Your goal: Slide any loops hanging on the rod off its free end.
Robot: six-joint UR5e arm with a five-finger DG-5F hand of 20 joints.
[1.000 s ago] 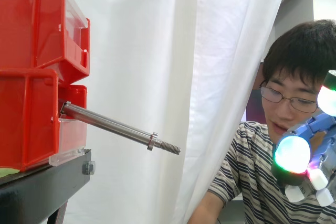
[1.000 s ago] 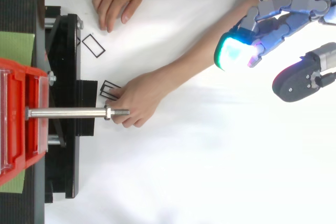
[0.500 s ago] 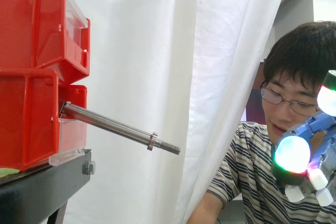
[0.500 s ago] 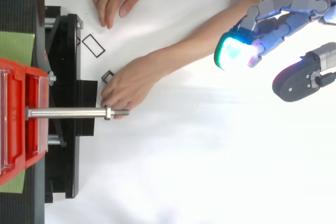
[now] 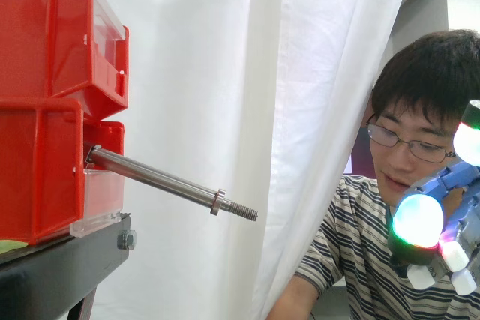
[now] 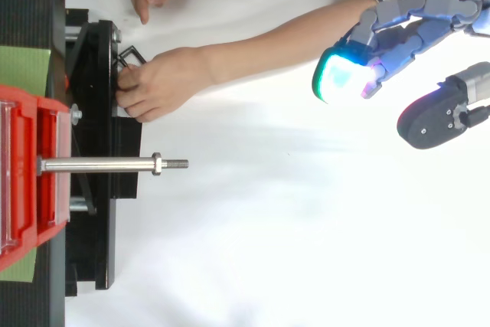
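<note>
My blue-grey robot hand (image 6: 413, 32) hangs well apart from the work, fingers loosely stretched and holding nothing. Between it and the bare steel rod (image 6: 96, 165) lies a person's forearm (image 6: 276, 40), and that person's hand (image 6: 161, 82) is busy with a small black wire loop (image 6: 130, 53) at the black stand (image 6: 99, 227) beside the red plastic bins (image 6: 23, 189). I judge that nothing hangs on the rod, so driving in now risks striking that arm or those fingers, or sweeping the threaded free end (image 6: 176, 163) for nothing and knocking the loop away.
</note>
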